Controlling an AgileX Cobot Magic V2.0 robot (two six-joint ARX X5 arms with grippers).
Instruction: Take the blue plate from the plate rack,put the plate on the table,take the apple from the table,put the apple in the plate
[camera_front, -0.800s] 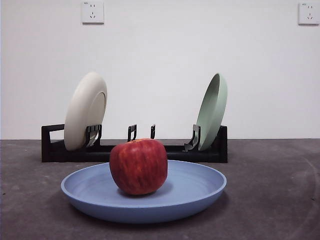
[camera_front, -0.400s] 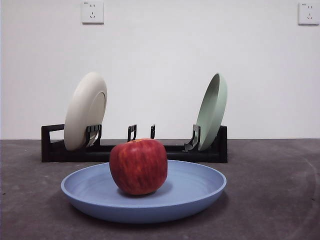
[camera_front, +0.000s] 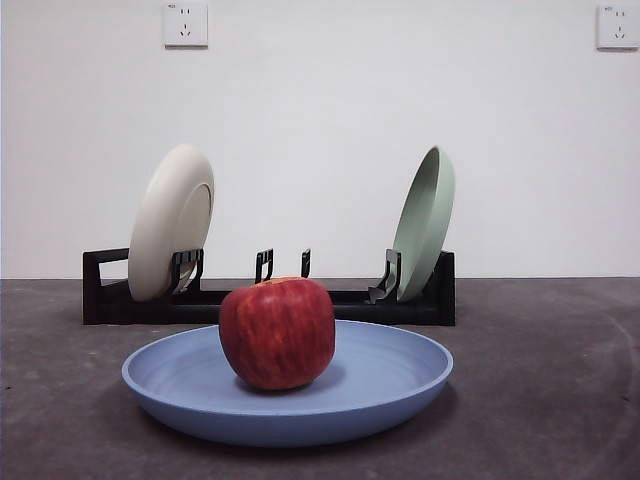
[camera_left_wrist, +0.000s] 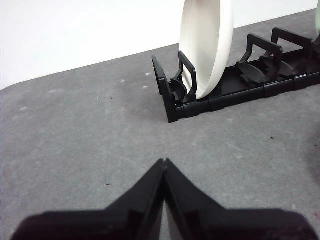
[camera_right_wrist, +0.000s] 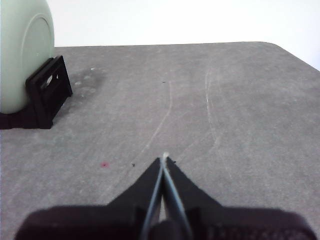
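The blue plate (camera_front: 288, 391) lies flat on the dark grey table (camera_front: 540, 400) in the front view, near the camera. A deep red apple (camera_front: 277, 332) rests in the plate, slightly left of its middle. Behind them stands the black plate rack (camera_front: 270, 300). Neither arm shows in the front view. My left gripper (camera_left_wrist: 164, 162) is shut with nothing in it, hovering over bare table short of the rack's end (camera_left_wrist: 165, 92). My right gripper (camera_right_wrist: 164, 157) is also shut and holds nothing, over bare table beside the rack's other end (camera_right_wrist: 47, 92).
A cream-white plate (camera_front: 170, 220) stands in the rack's left slot and a pale green plate (camera_front: 424, 222) in its right slot. A white wall with two sockets rises behind the table.
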